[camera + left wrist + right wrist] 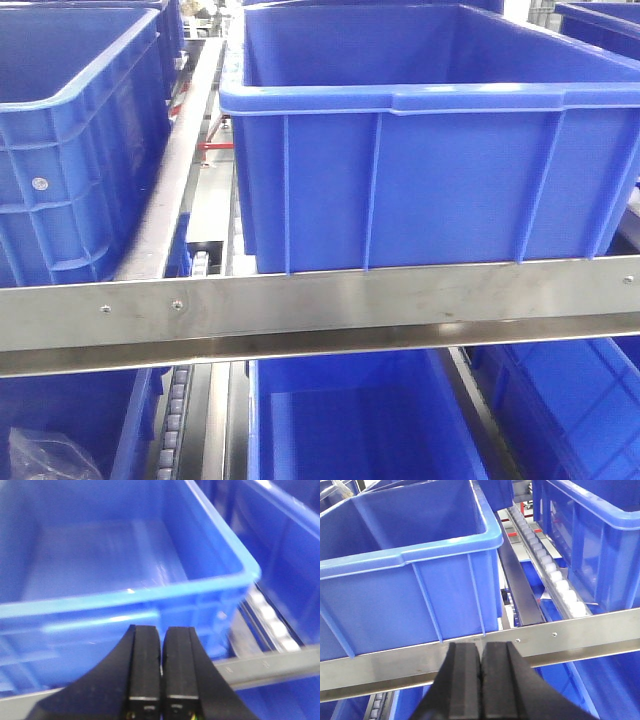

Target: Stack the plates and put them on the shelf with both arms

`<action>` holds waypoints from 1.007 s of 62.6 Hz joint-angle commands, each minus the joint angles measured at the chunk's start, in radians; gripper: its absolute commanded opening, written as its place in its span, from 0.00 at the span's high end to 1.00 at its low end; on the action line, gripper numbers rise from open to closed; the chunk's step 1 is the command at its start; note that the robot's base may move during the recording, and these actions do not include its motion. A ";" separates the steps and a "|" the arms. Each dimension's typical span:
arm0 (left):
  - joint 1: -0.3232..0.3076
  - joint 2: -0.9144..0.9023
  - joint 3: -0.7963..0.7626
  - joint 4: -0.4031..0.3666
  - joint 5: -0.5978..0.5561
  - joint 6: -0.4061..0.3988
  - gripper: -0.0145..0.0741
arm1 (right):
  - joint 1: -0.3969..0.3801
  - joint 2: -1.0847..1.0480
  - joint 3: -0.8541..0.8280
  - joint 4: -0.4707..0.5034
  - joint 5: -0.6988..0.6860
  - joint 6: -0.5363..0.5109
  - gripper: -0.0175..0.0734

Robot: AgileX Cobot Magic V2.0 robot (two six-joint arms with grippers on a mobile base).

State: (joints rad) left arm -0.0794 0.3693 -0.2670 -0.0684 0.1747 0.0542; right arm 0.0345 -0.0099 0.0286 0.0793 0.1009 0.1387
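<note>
No plates show in any view. My left gripper (pixel 161 629) is shut with nothing between its black fingers; it hovers just before the near wall of a blue bin (pixel 125 600) whose inside looks bare. My right gripper (pixel 481 646) is shut too, its tips in front of the steel shelf rail (pixel 560 635), below a large blue bin (pixel 415 570). Neither gripper appears in the front view.
The front view faces a rack: a steel cross rail (pixel 320 300) carries a big blue bin (pixel 420 150), another bin (pixel 70 130) stands at left. Lower bins (pixel 350 420) sit beneath. Roller tracks (pixel 550 567) run between bins. A clear plastic bag (pixel 45 455) lies lower left.
</note>
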 commanded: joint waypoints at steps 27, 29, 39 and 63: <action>0.081 -0.394 0.299 -0.042 -0.104 -0.003 0.74 | -0.005 -0.022 -0.016 -0.008 -0.092 -0.006 0.75; 0.081 -0.394 0.299 -0.042 -0.104 -0.003 0.74 | -0.005 -0.022 -0.016 -0.008 -0.092 -0.006 0.75; 0.081 -0.394 0.299 -0.046 -0.104 -0.003 0.74 | -0.005 -0.022 -0.016 -0.008 -0.092 -0.006 0.75; 0.081 -0.392 0.299 -0.039 -0.113 -0.003 0.74 | -0.005 -0.022 -0.016 -0.008 -0.092 -0.006 0.75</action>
State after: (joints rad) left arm 0.0003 -0.0052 0.0090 -0.1101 0.1550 0.0542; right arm 0.0345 -0.0099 0.0286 0.0793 0.0984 0.1387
